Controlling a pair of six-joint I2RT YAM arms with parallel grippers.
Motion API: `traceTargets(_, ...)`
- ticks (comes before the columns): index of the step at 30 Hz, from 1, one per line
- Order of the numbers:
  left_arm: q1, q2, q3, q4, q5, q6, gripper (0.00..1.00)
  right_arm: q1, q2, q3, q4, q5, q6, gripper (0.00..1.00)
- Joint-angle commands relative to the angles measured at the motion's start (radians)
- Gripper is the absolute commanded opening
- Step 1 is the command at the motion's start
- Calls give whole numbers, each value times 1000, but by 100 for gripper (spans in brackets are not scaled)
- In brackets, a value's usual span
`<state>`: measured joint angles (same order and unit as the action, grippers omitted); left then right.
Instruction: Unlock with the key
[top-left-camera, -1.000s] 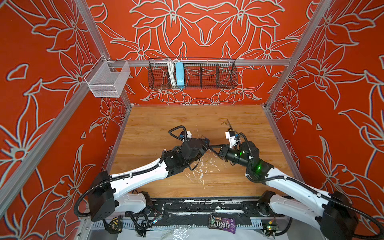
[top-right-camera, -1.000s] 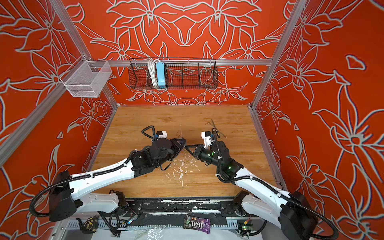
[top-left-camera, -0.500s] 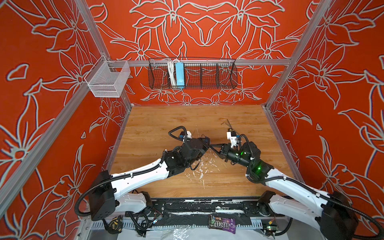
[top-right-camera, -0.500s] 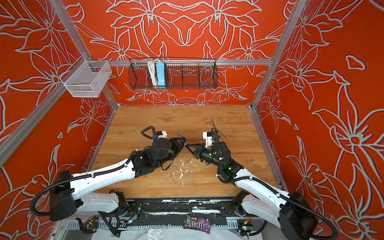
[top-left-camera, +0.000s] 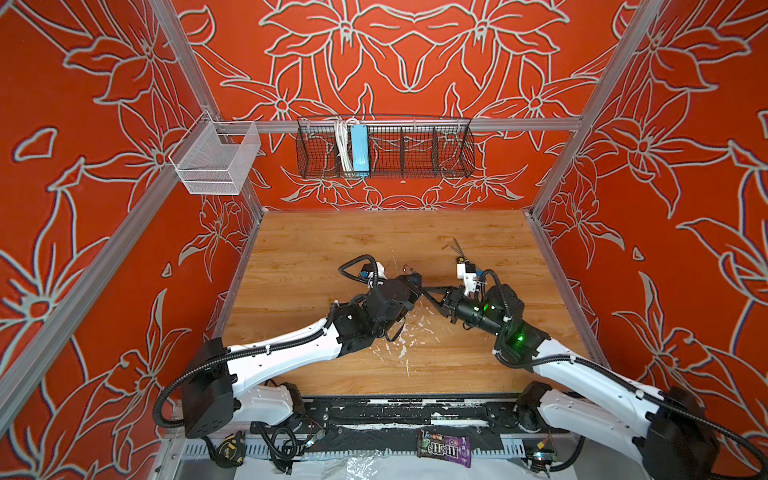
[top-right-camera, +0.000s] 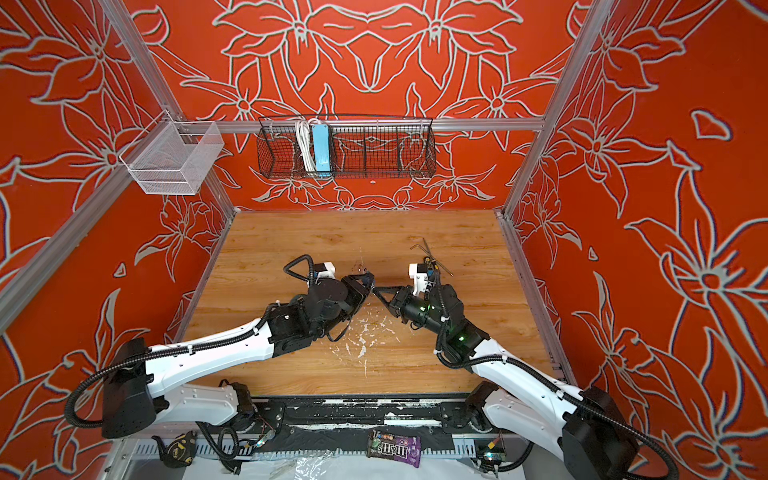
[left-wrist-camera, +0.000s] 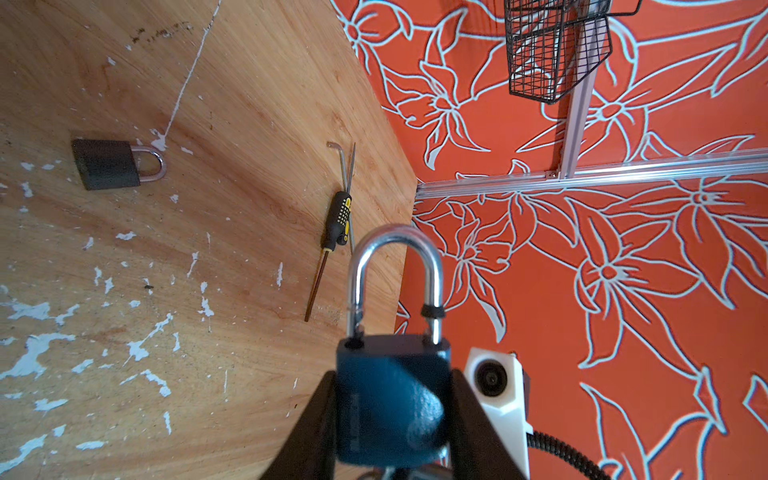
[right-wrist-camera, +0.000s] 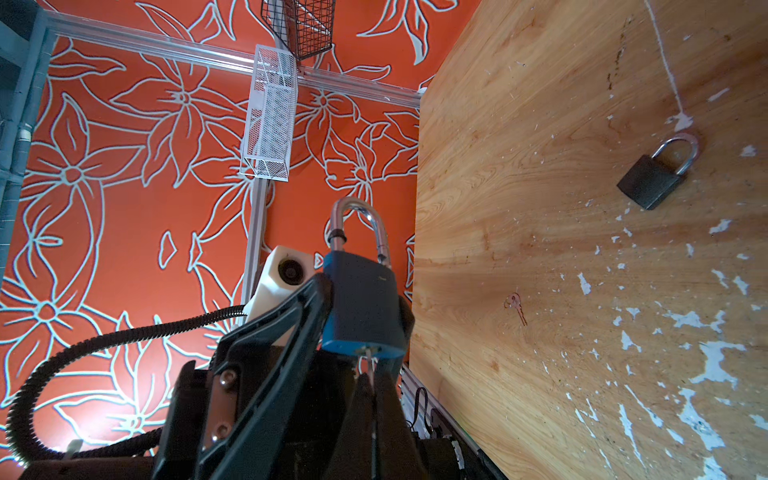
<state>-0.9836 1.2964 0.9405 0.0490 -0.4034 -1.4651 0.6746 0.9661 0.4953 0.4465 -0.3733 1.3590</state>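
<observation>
My left gripper (left-wrist-camera: 392, 386) (top-left-camera: 415, 286) is shut on the body of a blue padlock (left-wrist-camera: 390, 399) (right-wrist-camera: 361, 299), one finger on each side, and holds it above the wooden table (top-left-camera: 374, 241). The steel shackle (left-wrist-camera: 395, 270) (right-wrist-camera: 357, 220) points away from the left wrist. My right gripper (right-wrist-camera: 374, 376) (top-left-camera: 424, 289) is shut on a small silver key (right-wrist-camera: 368, 357), whose tip sits in the keyhole in the padlock's underside. In both top views the two grippers meet tip to tip at the table's middle (top-right-camera: 372, 287). I cannot tell whether the shackle is latched.
A second, dark grey padlock (left-wrist-camera: 106, 164) (right-wrist-camera: 652, 178) lies on the table, with a small reddish key (right-wrist-camera: 515, 305) nearby. A screwdriver (left-wrist-camera: 338, 218) and a hex key (top-left-camera: 451, 247) lie towards the back right. A black wire basket (top-left-camera: 384, 147) and a white mesh basket (top-left-camera: 216, 162) hang on the walls.
The right wrist has shifted very slightly. Both grips hold as before.
</observation>
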Motion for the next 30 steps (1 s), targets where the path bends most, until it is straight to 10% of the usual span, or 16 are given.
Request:
traceTargets(1, -39, 2, 56, -26, 59, 12, 0, 13, -18, 51, -5, -7, -62, 0)
traceTargets(9, -4, -25, 59, -214, 25, 40, 0, 12, -76, 81, -224, 65, -243, 0)
traceTargets(14, 33, -44, 55, -262, 20, 102, 0, 12, -78, 113, -330, 66, -348, 21)
traceTargets(30, 41, -175, -50, -217, 62, 778, 0, -93, -86, 252, -699, -84, -604, 47)
